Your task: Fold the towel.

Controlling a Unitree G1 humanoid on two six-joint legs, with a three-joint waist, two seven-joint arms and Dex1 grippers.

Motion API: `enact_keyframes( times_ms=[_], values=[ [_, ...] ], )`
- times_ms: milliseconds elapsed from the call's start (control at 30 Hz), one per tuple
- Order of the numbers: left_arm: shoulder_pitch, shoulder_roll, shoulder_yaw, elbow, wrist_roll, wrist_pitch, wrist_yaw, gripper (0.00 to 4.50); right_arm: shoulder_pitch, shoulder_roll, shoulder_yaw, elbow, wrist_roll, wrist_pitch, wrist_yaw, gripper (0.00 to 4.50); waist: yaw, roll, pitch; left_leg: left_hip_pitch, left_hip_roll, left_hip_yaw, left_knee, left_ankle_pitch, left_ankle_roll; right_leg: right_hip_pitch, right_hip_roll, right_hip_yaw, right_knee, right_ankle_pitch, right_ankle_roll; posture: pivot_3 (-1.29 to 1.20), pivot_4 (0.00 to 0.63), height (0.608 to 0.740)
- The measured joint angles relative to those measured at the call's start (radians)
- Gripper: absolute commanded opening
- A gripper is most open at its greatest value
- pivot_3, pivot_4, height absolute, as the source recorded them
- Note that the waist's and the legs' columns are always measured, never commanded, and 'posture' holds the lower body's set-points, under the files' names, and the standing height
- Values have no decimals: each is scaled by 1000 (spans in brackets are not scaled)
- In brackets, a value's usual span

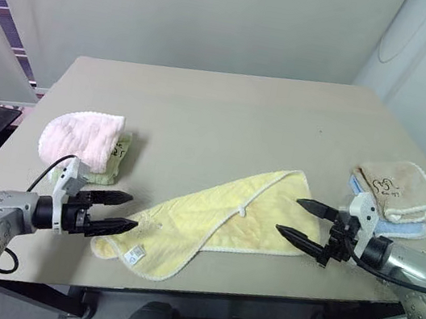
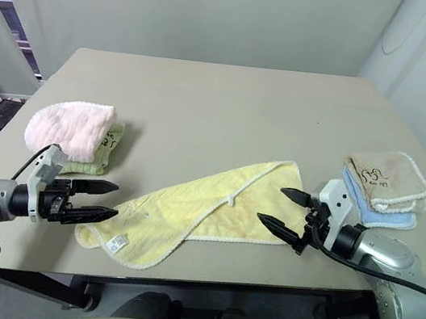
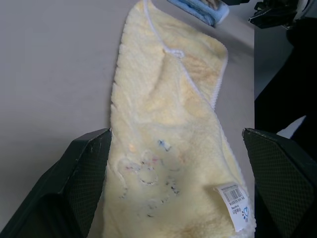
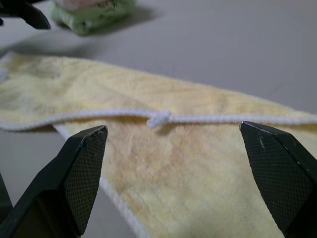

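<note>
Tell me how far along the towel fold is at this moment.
Done: the yellow towel lies on the table already doubled over once, loosely, one edge lying across it. In hand: nothing; the left gripper and right gripper hover open at opposite ends of it, fingers apart, not gripping. Left: grasping an end, folding again and tidying the result.

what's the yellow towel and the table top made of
Towel: looks like soft terry cloth, matte, with fuzzy pile, a corded whitish edging and a small printed white label. Table: smooth, matte beige, probably laminate; the core can't be told.
</note>
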Motion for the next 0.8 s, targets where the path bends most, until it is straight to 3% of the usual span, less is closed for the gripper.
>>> enact_keyframes(
  times_ms=[267, 467, 667, 800],
  values=[
    [-11, -8, -1, -104, -37, 62, 56, 4448, -28, 39, 17, 12, -2, 10, -35, 4500, -2, 0, 1, 0, 0, 0, 0, 0, 0, 0, 0, 0, 0, 0, 0, 0, 0, 740],
    [-61, -12, -11, -145, -67, 106, 91, 4448, -136, 59, 22, 112, -56, 27, -123, 4500, 0, 0, 1, 1, -1, 0, 1, 0, 0, -2, 0, 0, 0, 0, 0, 0, 0, 740],
    [-77, -12, -13, -158, -73, 111, 100, 4448, -282, 93, 45, 349, -177, -8, -213, 4500, -3, 0, 1, 2, -1, 0, 1, 0, 0, -2, 0, 0, 2, 1, 0, 0, 0, 740],
    [-79, -30, -23, -179, -77, 117, 132, 4448, -429, 145, 90, 613, -319, -188, -284, 4500, -4, 0, 0, 3, -1, 0, 1, 1, 0, -2, 1, 0, 2, 1, 0, 0, 0, 740]
  ],
)
